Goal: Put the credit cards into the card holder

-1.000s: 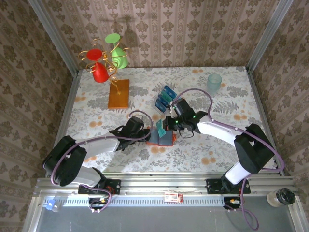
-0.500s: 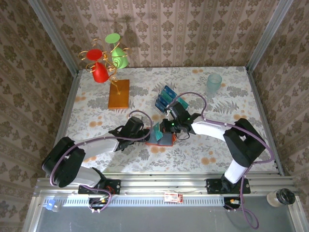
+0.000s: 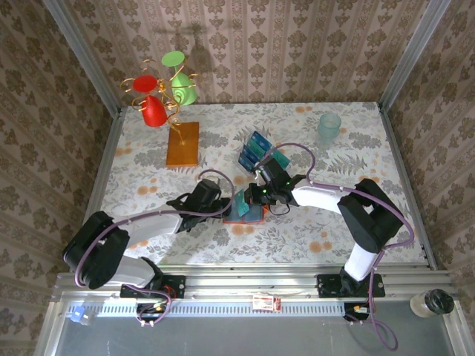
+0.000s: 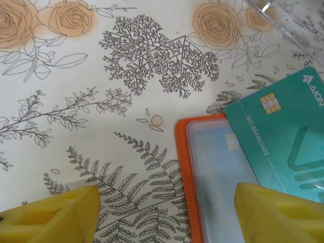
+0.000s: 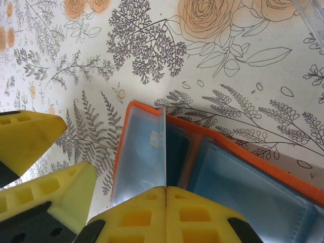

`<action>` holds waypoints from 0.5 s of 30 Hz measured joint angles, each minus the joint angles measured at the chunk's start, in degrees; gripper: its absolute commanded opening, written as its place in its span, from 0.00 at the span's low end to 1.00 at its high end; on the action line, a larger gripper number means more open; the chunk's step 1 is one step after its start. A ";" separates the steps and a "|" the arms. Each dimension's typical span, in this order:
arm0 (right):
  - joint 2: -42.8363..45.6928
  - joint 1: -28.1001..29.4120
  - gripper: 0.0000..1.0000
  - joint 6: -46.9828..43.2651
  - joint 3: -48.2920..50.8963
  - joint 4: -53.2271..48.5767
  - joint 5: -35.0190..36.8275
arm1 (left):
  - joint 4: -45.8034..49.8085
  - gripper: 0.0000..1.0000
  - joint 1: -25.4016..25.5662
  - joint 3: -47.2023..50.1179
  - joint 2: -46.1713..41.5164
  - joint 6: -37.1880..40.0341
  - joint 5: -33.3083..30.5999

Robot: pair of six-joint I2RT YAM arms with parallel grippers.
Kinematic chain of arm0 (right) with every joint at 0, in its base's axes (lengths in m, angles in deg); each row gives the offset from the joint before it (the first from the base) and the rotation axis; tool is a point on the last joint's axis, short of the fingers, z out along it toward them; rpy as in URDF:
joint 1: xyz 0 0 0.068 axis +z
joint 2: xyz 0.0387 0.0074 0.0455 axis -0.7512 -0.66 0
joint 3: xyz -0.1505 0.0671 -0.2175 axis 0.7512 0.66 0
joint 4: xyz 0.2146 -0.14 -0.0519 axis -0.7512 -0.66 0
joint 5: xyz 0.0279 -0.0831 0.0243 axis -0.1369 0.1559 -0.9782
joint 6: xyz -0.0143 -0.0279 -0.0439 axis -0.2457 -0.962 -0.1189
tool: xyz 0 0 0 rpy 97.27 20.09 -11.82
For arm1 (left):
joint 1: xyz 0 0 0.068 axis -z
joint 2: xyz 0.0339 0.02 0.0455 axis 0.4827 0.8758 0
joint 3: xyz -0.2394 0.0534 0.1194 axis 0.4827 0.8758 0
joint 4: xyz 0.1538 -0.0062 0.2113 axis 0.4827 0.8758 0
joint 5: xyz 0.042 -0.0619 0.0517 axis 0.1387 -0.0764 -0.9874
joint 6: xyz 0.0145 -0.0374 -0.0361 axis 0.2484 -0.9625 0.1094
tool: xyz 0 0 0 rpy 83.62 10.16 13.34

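The right gripper (image 3: 260, 196) has slid left and nearer to the bases since a second ago, and now sits over the card holder (image 3: 253, 216), which lies open on the table (image 3: 334, 222) between the two arms. Its jaws are pinched tight on a teal card (image 4: 283, 136), whose edge stands in the holder's fold. The left gripper (image 4: 167, 202) has hardly shifted. Its jaws stand wide, astride the holder's orange edge, grasping nothing. The other cards (image 3: 254, 151) sit stacked further back.

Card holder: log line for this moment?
right claw: shut on teal credit card, over open card holder | left claw: open, straddling its edge
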 measured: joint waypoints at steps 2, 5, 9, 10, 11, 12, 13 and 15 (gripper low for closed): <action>0.00 0.00 0.00 0.00 0.02 0.00 -0.02 | -0.02 0.72 0.46 0.00 0.83 -0.13 -0.02; -0.02 0.00 0.00 0.00 0.02 0.00 -0.02 | -0.13 0.72 1.09 0.00 2.16 -0.22 -0.02; -0.07 0.00 0.00 0.02 0.02 0.00 -0.26 | -0.46 0.72 1.62 0.17 3.06 -0.24 -0.31; -0.09 0.00 0.00 0.04 0.02 0.02 -0.42 | -0.52 0.72 1.86 0.31 3.19 -0.26 -0.61; -0.11 0.00 0.00 0.15 0.02 0.02 -0.46 | -0.52 0.72 1.92 0.37 3.34 -0.42 -0.76; -0.13 0.00 0.00 0.17 0.00 0.02 -0.50 | -0.48 0.71 2.14 0.39 3.43 -0.46 -0.96; -0.13 0.00 0.00 0.17 0.02 0.02 -0.63 | -0.44 0.71 2.29 0.39 3.56 -0.57 -1.22; -0.13 0.00 0.00 0.17 0.02 0.02 -0.74 | -0.33 0.71 2.64 0.39 3.74 -0.63 -1.81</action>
